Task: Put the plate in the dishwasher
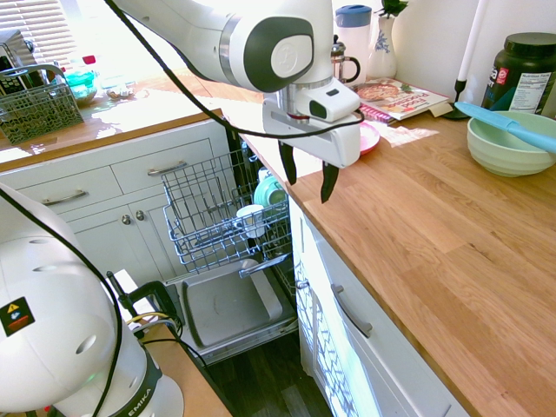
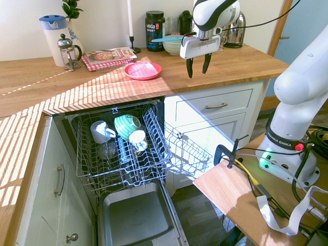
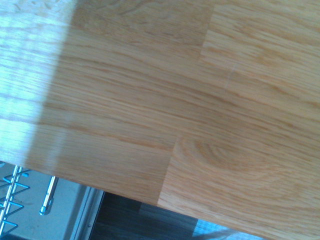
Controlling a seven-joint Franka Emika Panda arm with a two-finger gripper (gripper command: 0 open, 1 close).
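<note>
The wooden countertop (image 2: 225, 69) ran above the dishwasher (image 2: 134, 218), whose door lay dropped open and whose wire rack (image 2: 120, 148), pulled out, carried cups. The gripper (image 2: 198, 65) pointed straight down over bare countertop near its front edge, fingers spread apart and empty. The plate (image 2: 142, 70) rested flat on the countertop, apart from the gripper, just beside a magazine (image 2: 109, 56).

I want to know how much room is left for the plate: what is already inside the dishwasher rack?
The rack holds a white mug, a pale green cup, a smaller white cup and a clear glass. Its lower level, beneath these, is hidden.
</note>
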